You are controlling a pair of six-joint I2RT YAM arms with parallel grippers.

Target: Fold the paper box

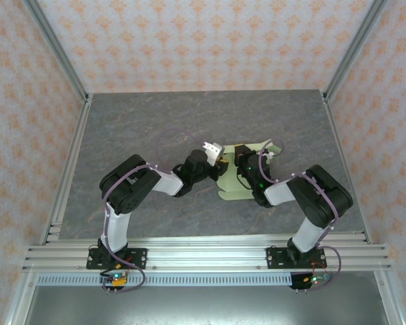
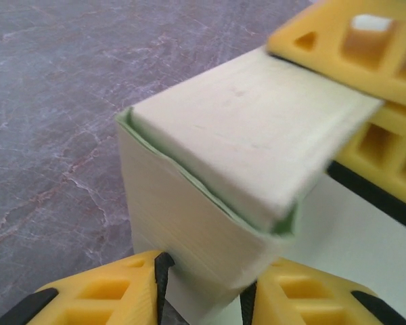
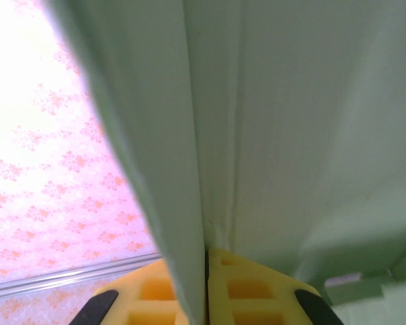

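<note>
Grey marbled table (image 1: 135, 122), pink floral walls (image 1: 189, 40). I see left gripper (image 2: 204, 288) part open around paper box (image 2: 243, 135) corner, right gripper (image 3: 206, 271) pinched tight on its edge.

Nothing legible: no text, label or number; the paper box (image 2: 243, 142) has plain faces. The walls (image 1: 189, 40) carry a floral pattern only.

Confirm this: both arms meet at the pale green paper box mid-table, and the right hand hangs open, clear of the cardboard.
Wrong on one point: the right hand is not open and clear. The right wrist view shows it shut, pinching a panel of the paper box. The rest stands.
</note>
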